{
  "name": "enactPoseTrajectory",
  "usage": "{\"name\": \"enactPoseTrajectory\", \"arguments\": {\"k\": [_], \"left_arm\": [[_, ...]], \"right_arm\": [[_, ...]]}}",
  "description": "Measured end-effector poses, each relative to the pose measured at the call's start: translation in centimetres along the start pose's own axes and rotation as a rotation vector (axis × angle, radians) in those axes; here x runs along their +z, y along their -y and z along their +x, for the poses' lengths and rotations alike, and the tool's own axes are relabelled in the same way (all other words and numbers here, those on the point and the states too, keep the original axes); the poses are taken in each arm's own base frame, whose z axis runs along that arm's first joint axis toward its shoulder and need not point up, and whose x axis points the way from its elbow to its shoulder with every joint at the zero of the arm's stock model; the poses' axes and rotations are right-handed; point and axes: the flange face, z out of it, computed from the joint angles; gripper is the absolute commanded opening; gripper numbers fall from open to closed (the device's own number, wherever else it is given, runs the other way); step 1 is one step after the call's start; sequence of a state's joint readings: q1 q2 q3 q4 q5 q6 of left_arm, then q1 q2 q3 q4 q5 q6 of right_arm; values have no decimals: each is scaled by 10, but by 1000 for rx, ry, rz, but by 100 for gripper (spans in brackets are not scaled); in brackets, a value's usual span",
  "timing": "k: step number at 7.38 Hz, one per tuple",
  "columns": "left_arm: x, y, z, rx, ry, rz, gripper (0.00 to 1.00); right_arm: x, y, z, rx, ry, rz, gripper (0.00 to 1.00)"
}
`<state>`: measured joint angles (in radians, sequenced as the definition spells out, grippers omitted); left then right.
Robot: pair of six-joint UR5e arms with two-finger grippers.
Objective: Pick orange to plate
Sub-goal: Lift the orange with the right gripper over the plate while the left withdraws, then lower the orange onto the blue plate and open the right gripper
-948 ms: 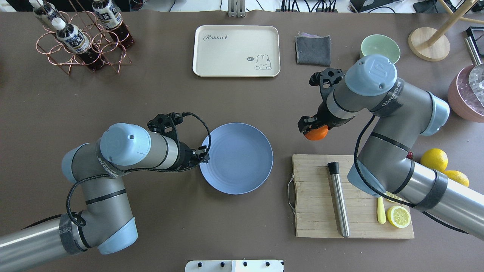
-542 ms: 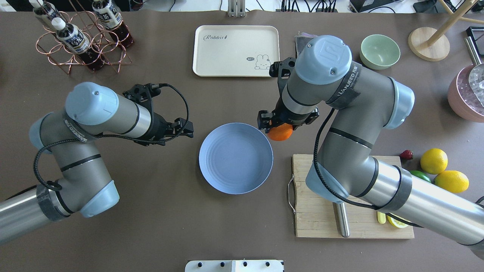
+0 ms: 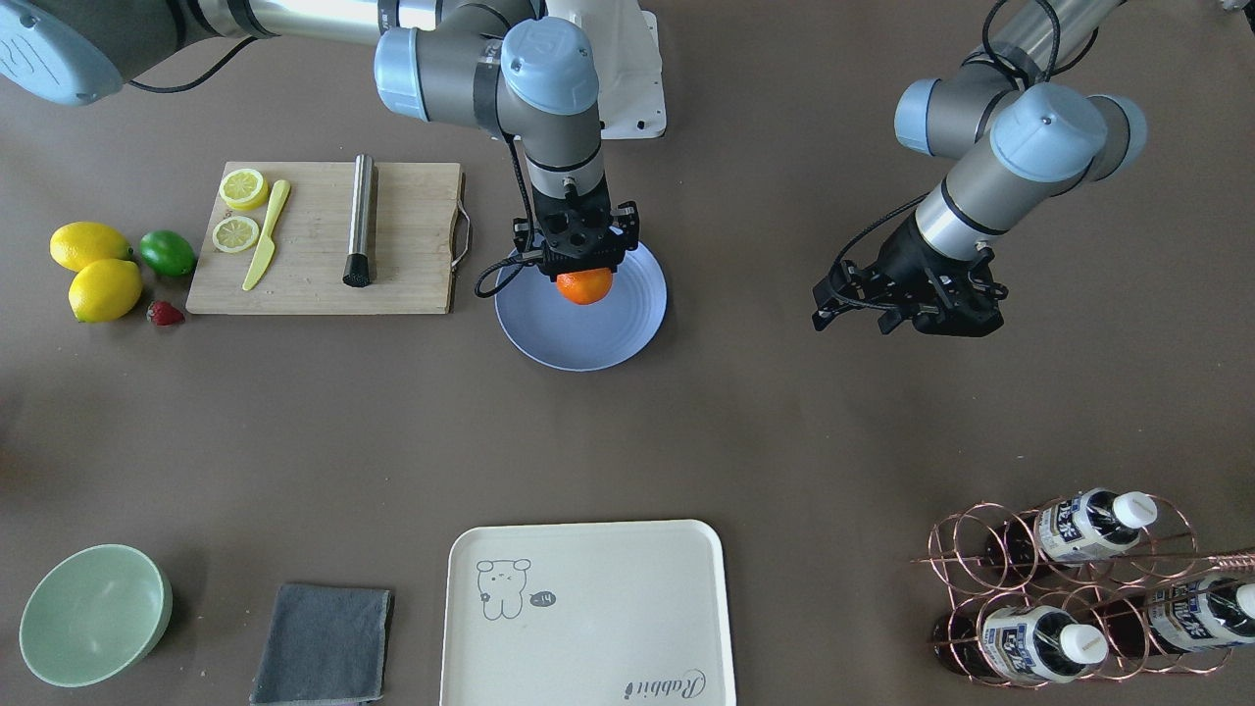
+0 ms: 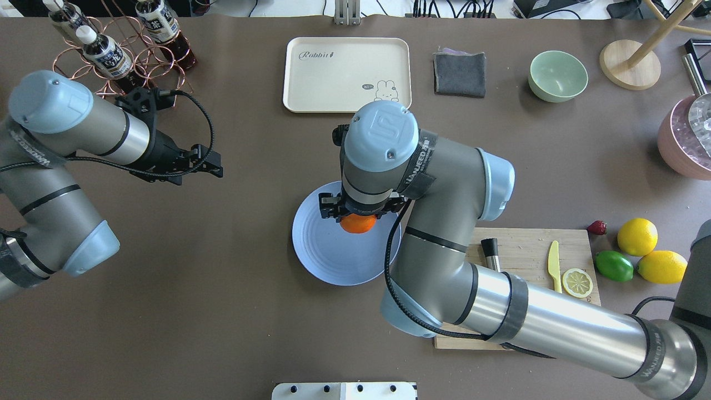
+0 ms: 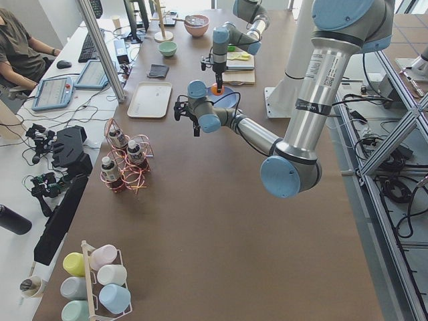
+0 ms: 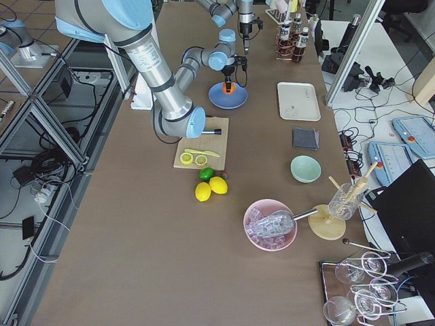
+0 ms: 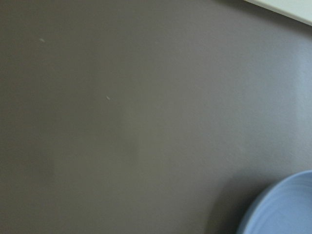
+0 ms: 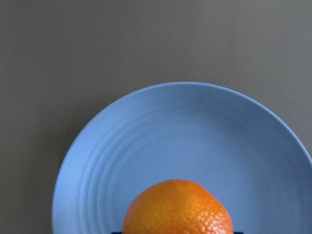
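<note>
My right gripper [image 4: 358,218] is shut on the orange [image 4: 359,224], a small bright-orange fruit, and holds it over roughly the middle of the light blue plate [image 4: 325,255]. In the front-facing view the orange [image 3: 584,286] hangs under the right gripper [image 3: 584,267] above the plate [image 3: 588,338]. The right wrist view shows the orange [image 8: 178,207] at the bottom centre, with the ringed plate [image 8: 195,126] beneath it. I cannot tell whether the fruit touches the plate. My left gripper [image 4: 214,166] is open and empty, well left of the plate.
A cream tray [image 4: 347,74], grey cloth [image 4: 459,73] and green bowl [image 4: 557,75] lie at the far side. The cutting board [image 4: 522,253] with muddler, knife and lemon slice is right of the plate. Lemons [image 4: 636,236] and a lime [image 4: 614,265] sit beyond it. The bottle rack [image 4: 119,55] stands far left.
My right arm has carried the orange leftward from beside the cutting board to over the plate. My left arm has drawn back from the plate's rim, left and away.
</note>
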<state>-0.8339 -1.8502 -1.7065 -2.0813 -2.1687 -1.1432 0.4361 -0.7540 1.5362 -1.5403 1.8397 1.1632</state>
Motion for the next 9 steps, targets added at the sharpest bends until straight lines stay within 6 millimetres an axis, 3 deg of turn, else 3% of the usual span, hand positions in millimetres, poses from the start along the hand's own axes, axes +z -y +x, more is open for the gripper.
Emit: {"name": "enactPoseTrajectory", "arguments": {"k": [1, 2, 3, 5, 7, 8, 9], "left_arm": [[-1, 0, -5, 0, 4, -1, 97], [0, 0, -7, 0, 7, -2, 97], [0, 1, -8, 0, 8, -2, 97], [0, 1, -9, -1, 9, -2, 97], [-3, 4, -11, -7, 12, 4, 97], [-11, 8, -13, -20, 19, 11, 97], [-27, 16, -15, -34, 32, 20, 97]], "right_arm": [[12, -1, -1, -1, 1, 6, 0], [17, -2, -1, -2, 0, 7, 19], [20, -2, 1, -1, -2, 6, 95], [26, -6, 6, 0, -10, 2, 100], [17, -1, 13, 5, -1, 11, 100], [-2, 11, 29, 21, 5, 14, 100], [-29, 28, 61, 40, 4, 13, 100]]}}
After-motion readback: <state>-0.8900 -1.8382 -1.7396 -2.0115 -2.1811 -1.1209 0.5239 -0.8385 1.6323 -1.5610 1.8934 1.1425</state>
